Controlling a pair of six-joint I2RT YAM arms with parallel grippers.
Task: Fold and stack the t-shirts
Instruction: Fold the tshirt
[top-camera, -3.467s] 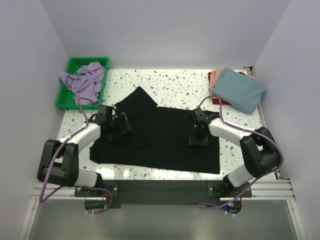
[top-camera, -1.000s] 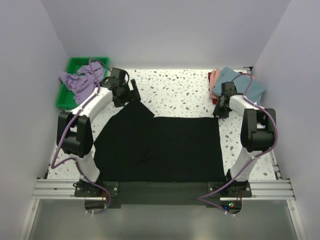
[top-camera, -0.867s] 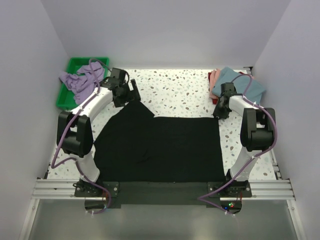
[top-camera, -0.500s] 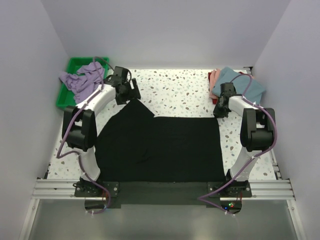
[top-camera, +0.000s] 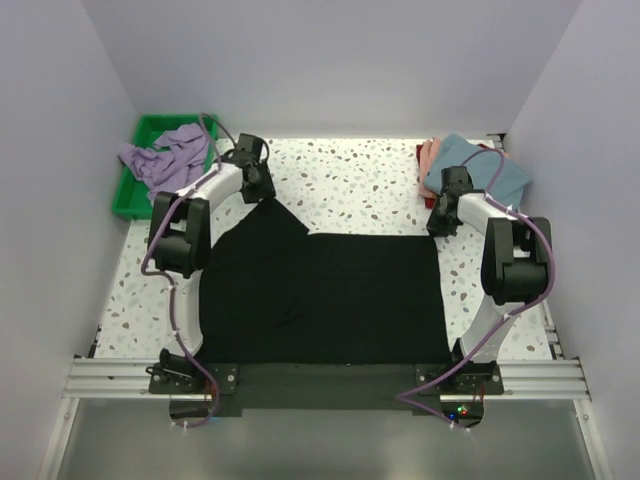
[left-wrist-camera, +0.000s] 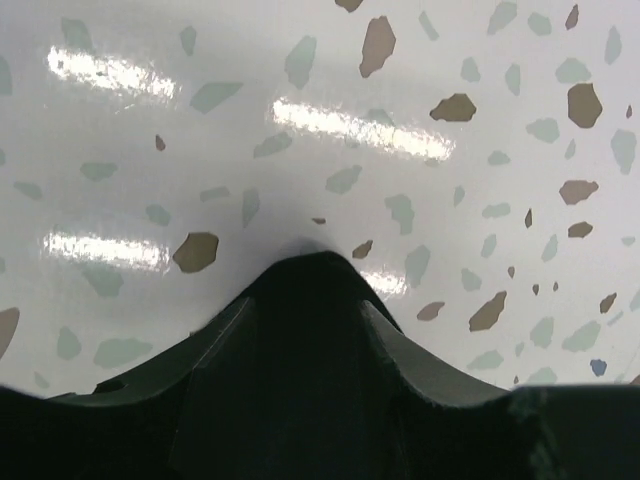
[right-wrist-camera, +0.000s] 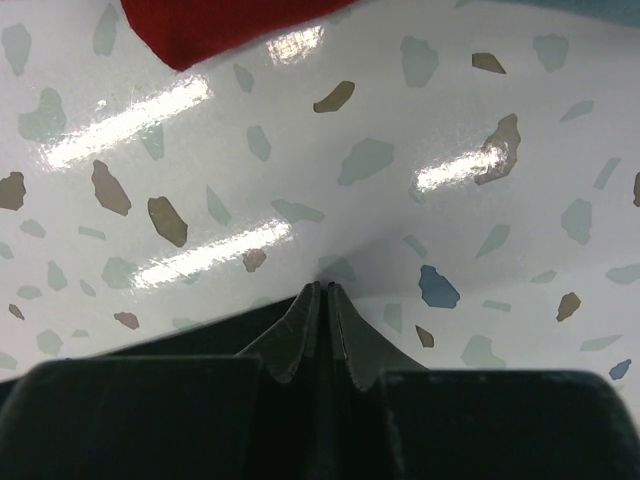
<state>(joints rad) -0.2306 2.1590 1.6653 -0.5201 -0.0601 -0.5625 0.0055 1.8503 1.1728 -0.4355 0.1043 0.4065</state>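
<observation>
The large black t-shirt (top-camera: 330, 290) lies spread flat across the middle of the table. My left gripper (top-camera: 263, 190) is at its far-left peak; in the left wrist view it (left-wrist-camera: 305, 290) is still closing on the black cloth (left-wrist-camera: 305, 380). My right gripper (top-camera: 436, 224) is at the shirt's far-right corner; in the right wrist view it (right-wrist-camera: 327, 288) has its fingers pressed together on the black edge (right-wrist-camera: 200, 335). The lavender t-shirt (top-camera: 165, 160) lies crumpled in the tray. The teal-blue t-shirt (top-camera: 480, 178) lies folded on the pink (top-camera: 430, 152) and dark red (right-wrist-camera: 210, 20) ones.
A green plastic tray (top-camera: 125, 200) stands at the far left by the wall. The folded stack sits at the far right corner, just beyond my right gripper. Walls close in the table on three sides. Speckled tabletop (top-camera: 350, 180) shows beyond the black shirt.
Since 3.5 s ago both grippers went from mid-shirt to its far edge and the shirt lies flatter. In the last second the left arm swung right; the right arm held still.
</observation>
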